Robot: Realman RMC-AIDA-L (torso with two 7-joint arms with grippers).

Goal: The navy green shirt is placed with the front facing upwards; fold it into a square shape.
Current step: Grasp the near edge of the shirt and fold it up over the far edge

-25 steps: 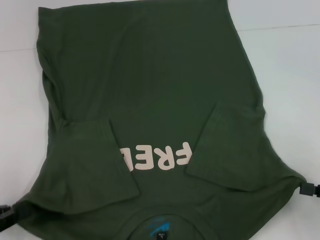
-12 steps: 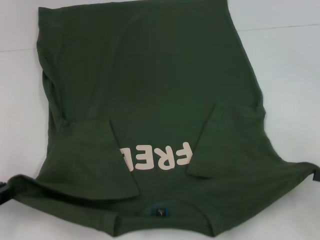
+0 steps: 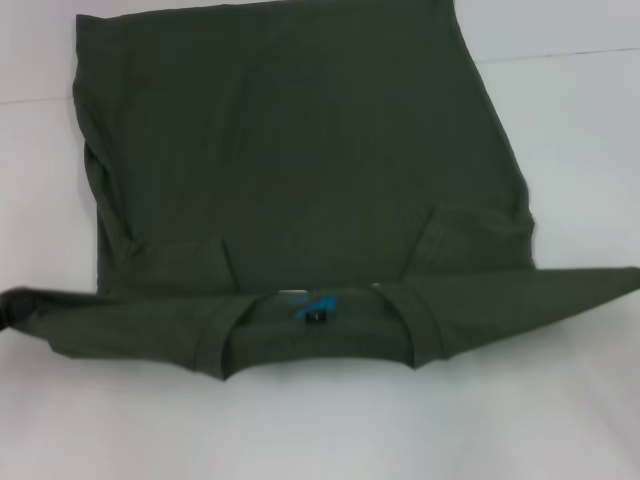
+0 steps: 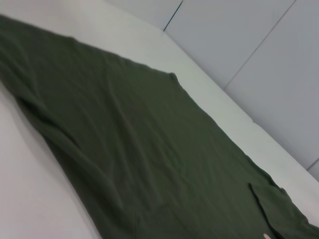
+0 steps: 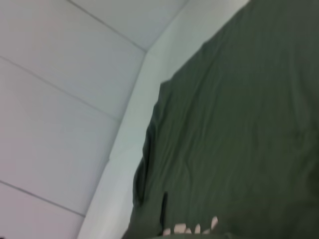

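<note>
The navy green shirt (image 3: 300, 180) lies on the table (image 3: 580, 150), its near collar edge doubled over.

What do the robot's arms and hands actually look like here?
Hardly any of them shows. In the head view, only a small black, blocky bit of the left gripper peeks in at the edge, beside the green shirt. The right gripper is out of view. No cables or markings can be seen.

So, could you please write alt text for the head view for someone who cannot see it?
A navy green shirt lies on a white table, its collar end, blue neck label showing, folded up over the chest. Neither tool is clearly visible.
</note>
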